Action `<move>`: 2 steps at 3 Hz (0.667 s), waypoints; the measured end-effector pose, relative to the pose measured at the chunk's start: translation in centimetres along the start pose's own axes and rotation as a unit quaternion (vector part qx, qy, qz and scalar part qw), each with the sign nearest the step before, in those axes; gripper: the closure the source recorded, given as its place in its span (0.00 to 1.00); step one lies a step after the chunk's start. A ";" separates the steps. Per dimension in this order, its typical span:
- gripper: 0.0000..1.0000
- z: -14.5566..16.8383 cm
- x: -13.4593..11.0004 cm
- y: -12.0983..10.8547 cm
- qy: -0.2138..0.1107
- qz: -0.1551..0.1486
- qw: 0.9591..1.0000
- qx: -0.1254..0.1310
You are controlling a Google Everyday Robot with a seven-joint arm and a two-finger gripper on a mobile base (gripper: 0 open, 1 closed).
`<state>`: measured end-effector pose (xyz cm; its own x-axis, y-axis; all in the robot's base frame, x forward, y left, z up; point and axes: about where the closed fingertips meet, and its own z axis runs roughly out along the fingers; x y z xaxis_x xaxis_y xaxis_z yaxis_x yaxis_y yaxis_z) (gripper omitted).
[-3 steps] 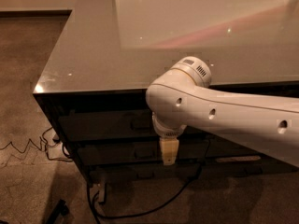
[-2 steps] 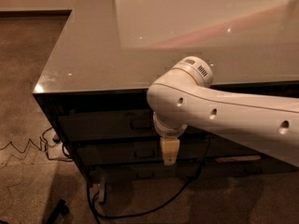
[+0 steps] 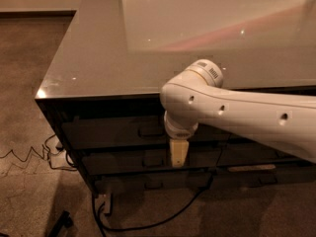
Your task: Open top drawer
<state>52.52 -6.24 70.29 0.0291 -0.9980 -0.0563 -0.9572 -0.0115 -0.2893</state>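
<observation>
Gripper (image 3: pixel 178 153) on white jointed arm (image 3: pixel 247 117) points down at lower edge of shut dark grey glossy top drawer (image 3: pixel 108 132); it holds nothing.

My white arm (image 3: pixel 247 117) reaches in from the right, sloping up to a rounded joint (image 3: pixel 197 85). There it bends down into my wrist (image 3: pixel 180 125), and my tan claw (image 3: pixel 178 153) hangs straight below it, pointing down, near mid-view.

We see a white arm (image 3: pixel 247 120) with a cream gripper (image 3: pixel 178 153) at the lower edge of the glossy dark grey top drawer (image 3: pixel 108 132). The counter (image 3: pixel 98 53) is grey, the carpet (image 3: pixel 24 73) mottled brown and the cable (image 3: pixel 143 227) black.
</observation>
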 end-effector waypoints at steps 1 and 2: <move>0.00 1.8 0.7 -1.9 -0.004 0.019 1.000 -0.001; 0.00 3.9 0.7 -3.0 -0.005 0.029 1.000 -0.011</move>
<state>56.54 -6.70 67.38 -0.0229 -0.9963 -0.0824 -0.9635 0.0440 -0.2640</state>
